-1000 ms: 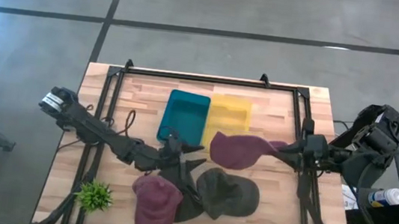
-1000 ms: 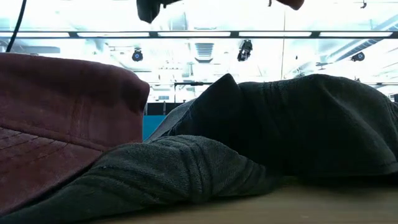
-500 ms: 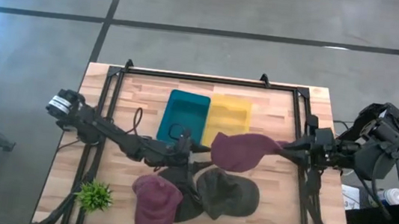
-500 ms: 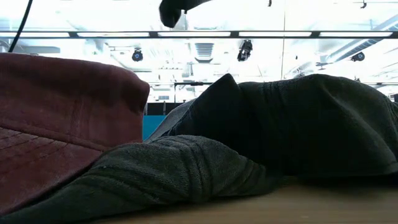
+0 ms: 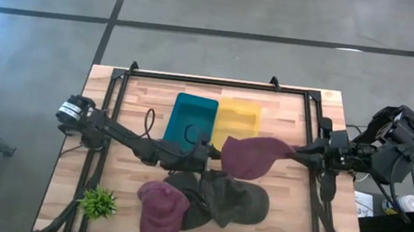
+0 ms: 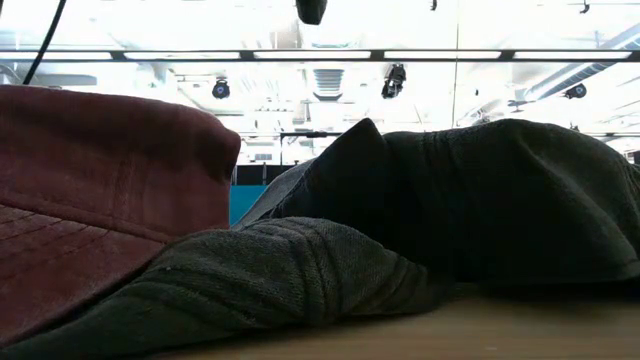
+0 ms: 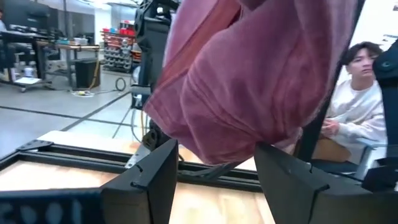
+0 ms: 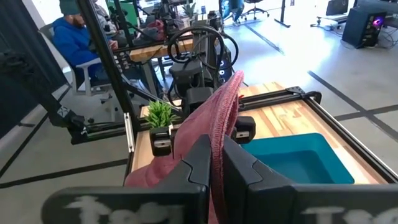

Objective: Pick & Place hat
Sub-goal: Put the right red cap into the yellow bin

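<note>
My right gripper (image 8: pixel 216 167) is shut on a maroon hat (image 5: pixel 252 156), which hangs in the air right of the table's middle. My left gripper (image 7: pixel 211 180) is open and level with it. It sits on the hat's left side (image 5: pixel 204 153), with the crown (image 7: pixel 249 87) hanging just ahead, above the gap between its fingers. I cannot tell if they touch. A second maroon hat (image 5: pixel 160 209) and dark grey hats (image 5: pixel 238 199) lie on the near part of the table. These hats fill the low view (image 6: pixel 470 200), and the left gripper (image 6: pixel 312 10) shows at its top. My right gripper pinches the maroon hat's brim edge (image 8: pixel 225 134) between its two fingers. It comes in level from the table's right side. The hat is lifted clear of the table, and its crown (image 5: pixel 245 158) reaches toward the table's middle.
A teal bin (image 5: pixel 191 120) and a yellow bin (image 5: pixel 240 117) stand side by side at the table's far middle. A small green plant (image 5: pixel 98 203) is at the near left corner. A black frame rail (image 5: pixel 219 81) runs round the table. People sit beyond the table.
My left gripper has moved toward the table's right side, from over the lying hats to the held maroon hat. The held hat has stayed nearly in place but has risen out of the low view's top edge.
</note>
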You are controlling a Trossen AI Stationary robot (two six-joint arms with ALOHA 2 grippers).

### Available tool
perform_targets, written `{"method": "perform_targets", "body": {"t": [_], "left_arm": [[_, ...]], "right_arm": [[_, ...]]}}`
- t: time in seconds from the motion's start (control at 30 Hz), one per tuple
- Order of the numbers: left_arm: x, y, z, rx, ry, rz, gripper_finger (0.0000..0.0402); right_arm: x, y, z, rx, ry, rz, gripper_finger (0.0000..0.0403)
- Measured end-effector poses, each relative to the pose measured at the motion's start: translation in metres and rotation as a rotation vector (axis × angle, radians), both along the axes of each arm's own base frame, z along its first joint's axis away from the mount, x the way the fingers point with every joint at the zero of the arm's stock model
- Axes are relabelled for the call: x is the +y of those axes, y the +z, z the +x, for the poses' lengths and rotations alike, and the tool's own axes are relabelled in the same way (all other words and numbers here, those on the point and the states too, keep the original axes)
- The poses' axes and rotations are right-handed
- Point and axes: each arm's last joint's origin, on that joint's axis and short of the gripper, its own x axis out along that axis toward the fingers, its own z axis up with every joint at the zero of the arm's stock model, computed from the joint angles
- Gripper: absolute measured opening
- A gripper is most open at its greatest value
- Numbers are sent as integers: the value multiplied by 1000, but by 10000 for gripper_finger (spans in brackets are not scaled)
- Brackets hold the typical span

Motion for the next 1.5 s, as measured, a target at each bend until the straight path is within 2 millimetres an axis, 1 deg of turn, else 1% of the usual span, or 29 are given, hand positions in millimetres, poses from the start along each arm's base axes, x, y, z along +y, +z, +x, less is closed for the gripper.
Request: {"method": "perform_targets", "body": {"t": [0.1, 0.27, 0.53, 0.67, 0.93, 1.07, 1.27, 1.43, 1.5], "left_arm": [[0, 2, 0, -17, -13, -16, 206], [-3, 11, 1, -50, -74, -1, 206], [-6, 2, 2, 42, -105, 33, 206], [-4, 3, 2, 32, -101, 49, 206], [7, 12, 5, -32, -59, 43, 206], [6, 18, 6, -53, -78, 42, 206], [2, 17, 5, -38, -142, 39, 206], [3, 29, 7, -76, -133, 56, 206], [5, 31, 11, -85, -124, 71, 206]], "right_arm": [[-1, 1, -1, -1, 6, 5, 12], [-3, 1, -3, -3, 16, 12, 12], [-10, 5, -10, -20, 16, 30, 13], [-12, 6, -12, -25, 16, 35, 13], [-12, 4, -12, -14, 15, 24, 13], [-12, 4, -12, -13, 13, 21, 13], [-13, 4, -12, -12, -5, 6, 13], [-12, 4, -12, -13, -8, 6, 13], [-12, 4, -11, -14, -10, 8, 13]]}}
